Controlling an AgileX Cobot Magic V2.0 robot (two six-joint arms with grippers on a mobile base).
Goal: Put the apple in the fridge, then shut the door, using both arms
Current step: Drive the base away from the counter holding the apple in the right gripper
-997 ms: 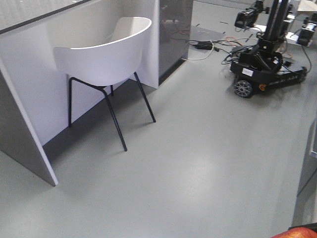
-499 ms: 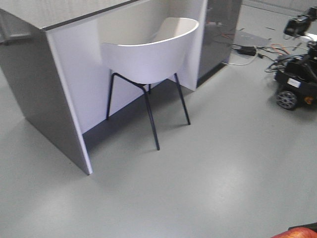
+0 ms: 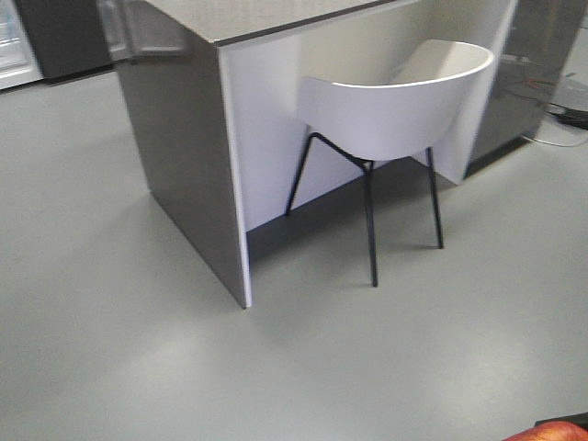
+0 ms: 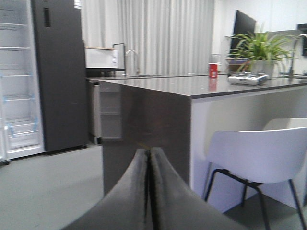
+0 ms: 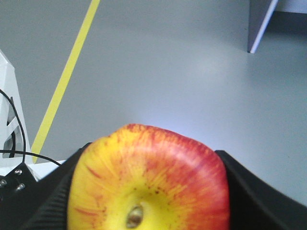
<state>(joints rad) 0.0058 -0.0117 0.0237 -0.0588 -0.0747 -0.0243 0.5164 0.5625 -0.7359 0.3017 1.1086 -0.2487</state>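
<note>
Noted: right gripper clamped on the apple, left gripper closed and empty — counter corner at 12 o'clock, fridge at 10 — clipping that corner could jar the apple loose.

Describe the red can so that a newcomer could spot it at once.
In the left wrist view, find the long grey counter with the white chair under it. The can stands upright on its top, just left of the potted plant. It is the only red thing on that surface.
</note>
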